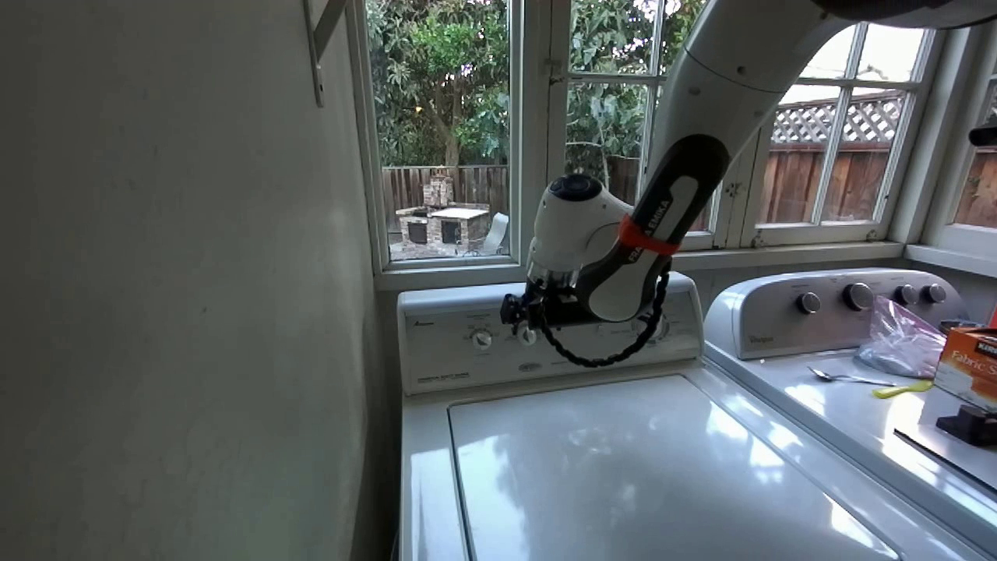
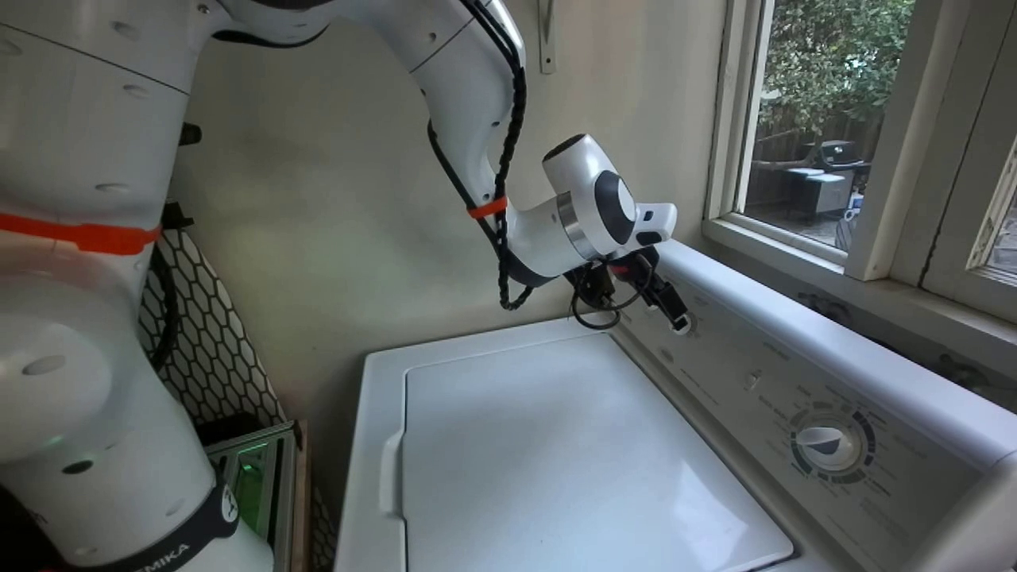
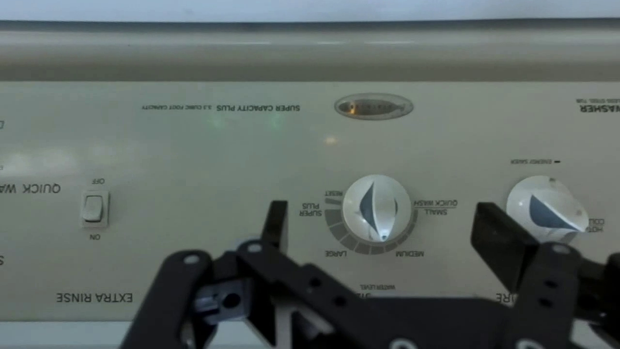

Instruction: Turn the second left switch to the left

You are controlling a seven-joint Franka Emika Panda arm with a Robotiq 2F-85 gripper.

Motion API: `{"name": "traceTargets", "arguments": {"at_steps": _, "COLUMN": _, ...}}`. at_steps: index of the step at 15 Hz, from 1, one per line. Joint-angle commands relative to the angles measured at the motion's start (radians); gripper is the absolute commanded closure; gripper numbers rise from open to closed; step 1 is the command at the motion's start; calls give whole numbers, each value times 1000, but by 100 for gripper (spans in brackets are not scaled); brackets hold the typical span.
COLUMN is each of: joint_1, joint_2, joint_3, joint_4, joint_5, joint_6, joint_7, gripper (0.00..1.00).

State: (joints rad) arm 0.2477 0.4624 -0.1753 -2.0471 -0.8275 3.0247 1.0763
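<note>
So, far left in the wrist view, where the print reads upside down, a rocker switch (image 3: 94, 209) sits between its OFF and ON marks on a control panel (image 3: 218, 155). Rightward comes one dark finger (image 3: 277, 218) of the gripper (image 3: 381, 216), then the second knob (image 3: 377, 208), the task's own, its pointer lying between the words LARGE and MEDIUM. Next is the gripper's other finger (image 3: 501, 247), covering part of the rim of the end knob (image 3: 546, 206). The gripper stands wide, the second knob showing in the gap with space to either side of it; how close the tips come to the panel I cannot tell. In an exterior view, a pale wall (image 1: 195, 273) takes up the left, followed by a window (image 1: 438, 136) onto trees (image 1: 448, 93) and a fence (image 1: 498, 183). Below the window stands a white washer (image 1: 639, 467), with the end knob leftmost on its panel and the second knob just beside it, directly under the gripper as seen from there. Further right, a dark braided cable (image 1: 596, 363) hangs in a loop beneath the arm (image 1: 724, 93), which reaches over the washer in both exterior views. Rightmost is a second machine (image 1: 779, 315), bearing a plastic bag (image 1: 900, 343), a silver utensil (image 1: 845, 379), a yellow utensil (image 1: 903, 388) and an orange box (image 1: 970, 366).
</note>
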Motion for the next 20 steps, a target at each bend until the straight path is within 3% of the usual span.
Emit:
{"name": "traceTargets", "arguments": {"at_steps": 1, "joint_1": 36, "joint_2": 46, "joint_3": -53, "joint_4": 38, "joint_5": -43, "joint_6": 55, "joint_7": 45, "gripper": 7}}
{"name": "traceTargets", "arguments": {"at_steps": 4, "joint_1": 63, "joint_2": 64, "joint_3": -83, "joint_4": 53, "joint_5": -39, "joint_6": 66, "joint_7": 49, "gripper": 10}}
{"name": "traceTargets", "arguments": {"at_steps": 9, "joint_1": 108, "joint_2": 76, "joint_3": -120, "joint_4": 55, "joint_5": -21, "joint_6": 52, "joint_7": 53, "gripper": 49}}
{"name": "traceTargets", "arguments": {"at_steps": 12, "joint_1": 120, "joint_2": 62, "joint_3": -127, "joint_4": 43, "joint_5": -16, "joint_6": 30, "joint_7": 51, "gripper": 56}}
{"name": "traceTargets", "arguments": {"at_steps": 13, "joint_1": 126, "joint_2": 65, "joint_3": -137, "joint_4": 47, "joint_5": -20, "joint_6": 36, "joint_7": 55, "gripper": 52}}
{"name": "traceTargets", "arguments": {"at_steps": 16, "joint_1": 145, "joint_2": 74, "joint_3": -167, "joint_4": 56, "joint_5": -23, "joint_6": 52, "joint_7": 70, "gripper": 54}}
{"name": "traceTargets", "arguments": {"at_steps": 20, "joint_1": 138, "joint_2": 71, "joint_3": -146, "joint_4": 42, "joint_5": 8, "joint_6": 35, "joint_7": 63, "gripper": 56}}
